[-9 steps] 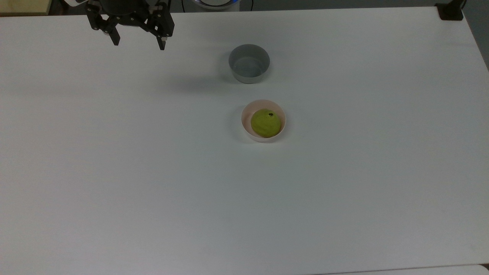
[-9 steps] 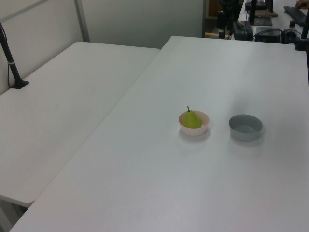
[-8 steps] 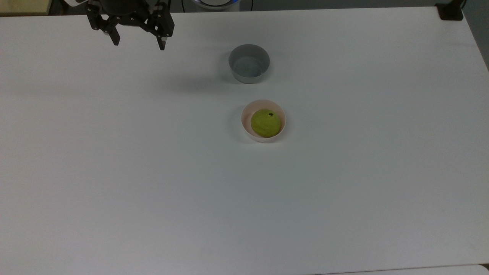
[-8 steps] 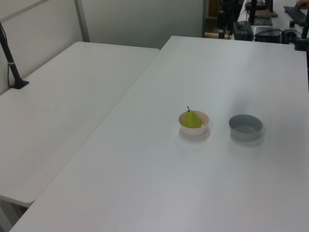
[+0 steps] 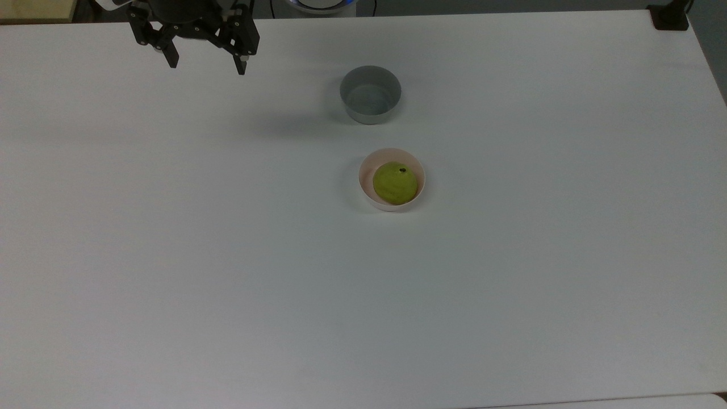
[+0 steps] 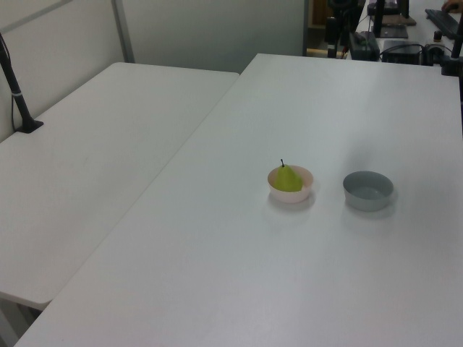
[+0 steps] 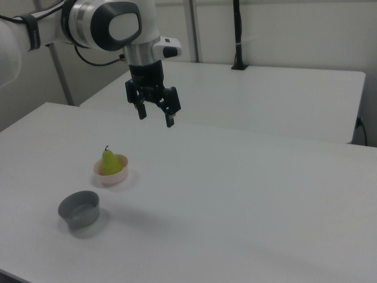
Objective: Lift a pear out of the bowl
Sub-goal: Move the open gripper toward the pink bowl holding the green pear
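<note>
A: Top view. Gripper [image 5: 205, 63] high near the top view's upper left, fingers spread apart, nothing held. Well apart from the pear [image 5: 395, 183], sitting in the pink bowl [image 5: 368, 165] near mid-table. Grey bowl [image 5: 370, 94] just above it in the top view, empty.

B: Best approach?

A: Probably: travel across above bowl height, centre over the pear, descend straight, close on the widest part, clear of the rim.

B: Left view?

A: Pear [image 6: 289, 178] upright, thin stem pointing up, inside the pink bowl [image 6: 290, 194]. Grey bowl [image 6: 368, 191] near, on the left view's right.

B: Right view?

A: Gripper [image 7: 154, 115] hanging above the white table [image 7: 247, 194], open, above and to the right view's right of the pear [image 7: 108, 163] in the pink bowl [image 7: 112, 176]. Grey bowl [image 7: 79, 210] nearer the camera.

B: Counts?

A: One pear, one pink bowl, one grey bowl, one gripper.
</note>
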### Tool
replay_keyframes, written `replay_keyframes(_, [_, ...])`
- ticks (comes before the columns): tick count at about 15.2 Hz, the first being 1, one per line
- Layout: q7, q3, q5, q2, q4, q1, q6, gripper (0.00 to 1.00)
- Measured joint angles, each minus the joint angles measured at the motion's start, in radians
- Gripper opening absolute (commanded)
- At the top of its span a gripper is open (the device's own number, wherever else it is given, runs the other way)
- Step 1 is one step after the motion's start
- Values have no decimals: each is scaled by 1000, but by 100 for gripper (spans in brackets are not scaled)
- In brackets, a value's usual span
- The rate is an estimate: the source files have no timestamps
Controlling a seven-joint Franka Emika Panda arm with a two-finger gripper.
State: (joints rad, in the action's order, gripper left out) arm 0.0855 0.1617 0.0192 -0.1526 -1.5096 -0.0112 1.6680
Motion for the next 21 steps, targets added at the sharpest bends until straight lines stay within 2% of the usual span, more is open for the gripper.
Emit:
replay_keyframes(7, [0, -2, 0, 0, 0, 2, 0, 100])
replay_keyframes(10, [0, -4, 0, 0, 0, 25, 0, 100])
replay_keyframes(14, [-1, 7, 0, 0, 0, 136, 0, 100])
replay_keyframes(21, [-8, 12, 0, -5, 6, 391, 0, 100])
